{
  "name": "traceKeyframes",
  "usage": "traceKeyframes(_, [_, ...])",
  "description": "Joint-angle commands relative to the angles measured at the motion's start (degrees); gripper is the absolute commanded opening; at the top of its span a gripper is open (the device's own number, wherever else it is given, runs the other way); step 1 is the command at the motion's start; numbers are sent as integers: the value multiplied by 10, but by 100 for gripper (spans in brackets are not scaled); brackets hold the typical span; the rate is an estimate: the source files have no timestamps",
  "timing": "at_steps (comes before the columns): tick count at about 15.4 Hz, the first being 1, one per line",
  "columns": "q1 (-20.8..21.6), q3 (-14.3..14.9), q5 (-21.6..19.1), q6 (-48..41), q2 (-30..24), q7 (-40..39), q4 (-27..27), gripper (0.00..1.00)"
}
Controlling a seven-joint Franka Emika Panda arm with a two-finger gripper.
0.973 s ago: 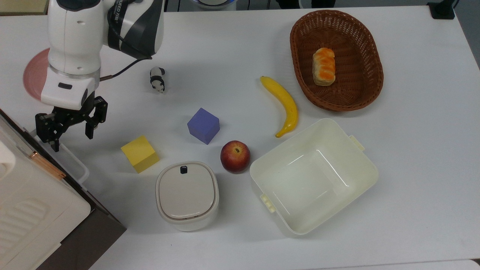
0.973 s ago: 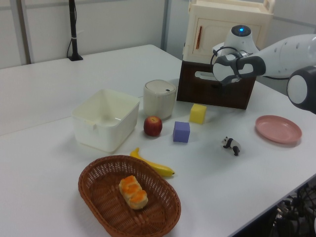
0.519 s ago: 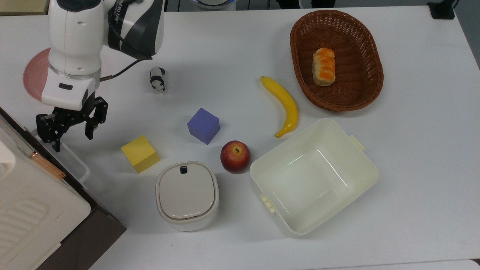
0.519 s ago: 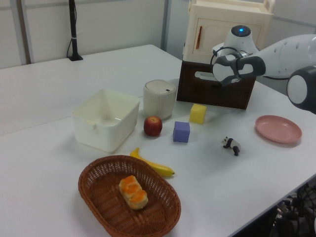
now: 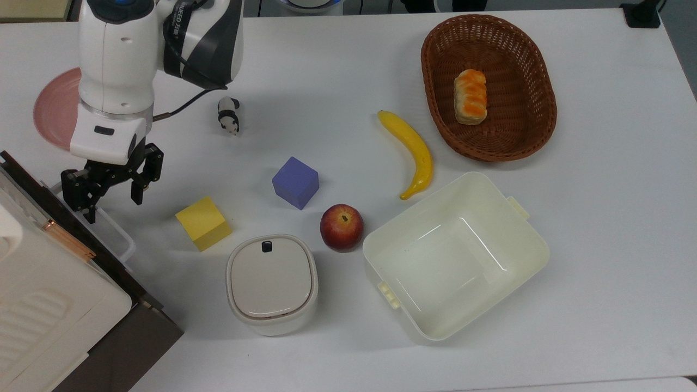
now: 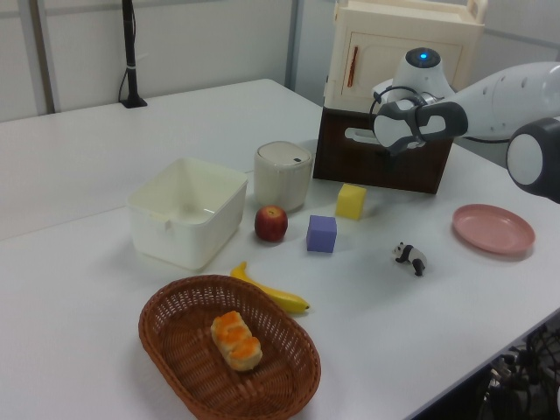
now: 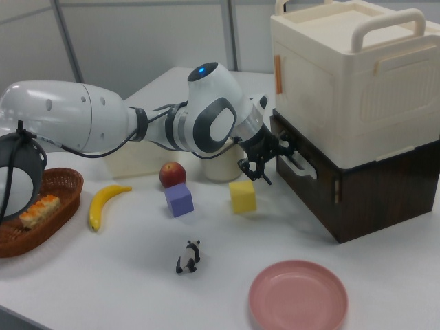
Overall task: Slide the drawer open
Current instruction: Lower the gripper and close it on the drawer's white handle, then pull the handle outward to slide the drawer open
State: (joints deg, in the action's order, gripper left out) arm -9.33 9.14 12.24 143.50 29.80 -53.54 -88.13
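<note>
The pincer (image 5: 111,185) is spread, its fingers straddling the white loop handle (image 5: 111,231) without pinching it. The drawer (image 7: 297,180) sits in the dark brown cabinet (image 7: 375,189) at the top view's 9 o'clock edge of the counter (image 5: 348,65), pulled out slightly.

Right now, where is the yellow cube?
In the top view the yellow cube sits on the table between the drawer handle on its left and the purple cube on its upper right.
</note>
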Motion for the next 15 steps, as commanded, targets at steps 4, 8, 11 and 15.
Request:
traceKeyframes(4, [14, 2, 8, 1, -11, -1, -29, 80])
traceKeyframes(8, [22, 2, 16, 1, -27, -1, -55, 80])
traceKeyframes(11, [25, 1, 16, 0, -36, 0, -61, 80])
traceKeyframes(15, [35, 1, 16, -17, -42, 1, -65, 80])
